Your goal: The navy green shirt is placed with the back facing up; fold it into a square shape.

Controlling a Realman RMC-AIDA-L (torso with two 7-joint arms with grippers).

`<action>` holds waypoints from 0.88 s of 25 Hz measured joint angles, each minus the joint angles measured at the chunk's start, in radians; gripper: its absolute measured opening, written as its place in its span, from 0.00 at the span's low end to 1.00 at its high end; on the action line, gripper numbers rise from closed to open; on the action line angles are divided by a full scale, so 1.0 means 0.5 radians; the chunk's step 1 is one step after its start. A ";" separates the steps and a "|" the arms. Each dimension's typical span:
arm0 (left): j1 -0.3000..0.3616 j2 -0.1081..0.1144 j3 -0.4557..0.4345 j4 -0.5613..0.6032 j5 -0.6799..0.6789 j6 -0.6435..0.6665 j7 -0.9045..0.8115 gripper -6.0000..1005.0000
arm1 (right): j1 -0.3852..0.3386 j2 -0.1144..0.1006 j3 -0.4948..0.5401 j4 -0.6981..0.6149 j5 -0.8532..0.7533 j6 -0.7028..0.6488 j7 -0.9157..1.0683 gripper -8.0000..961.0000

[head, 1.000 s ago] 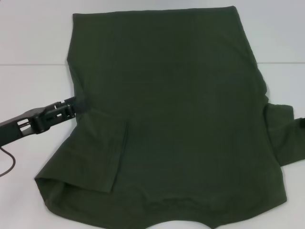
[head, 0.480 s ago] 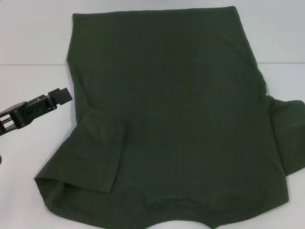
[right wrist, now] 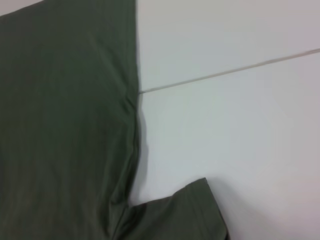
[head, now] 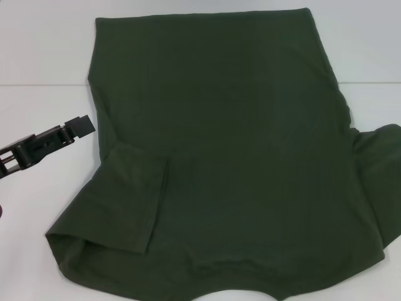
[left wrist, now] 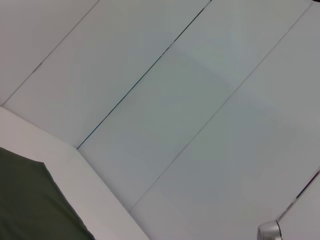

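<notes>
Navy green shirt (head: 232, 157) lies flat, plain back up, centred on white bench (head: 44, 50); collar end near.

Left sleeve (head: 135, 197) folded inward over body; right sleeve (head: 379, 179) not yet folded, spread at right edge.

Left gripper (head: 80, 127) hovers just beside shirt's left edge, apart from cloth; finger state cannot tell.

Right gripper not in view.

Fabric: matte, soft cotton, faint wrinkles.

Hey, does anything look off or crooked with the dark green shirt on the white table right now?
Yes. The dark navy-green cotton shirt is lopsided: its left sleeve is folded onto the body, while the right sleeve sticks out, rumpled. The left gripper hovers beside it.
</notes>
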 joint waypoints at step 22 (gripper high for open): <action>-0.017 0.009 -0.019 -0.029 -0.067 0.001 -0.004 0.82 | 0.227 0.083 -0.035 -0.156 0.270 -0.637 0.027 0.04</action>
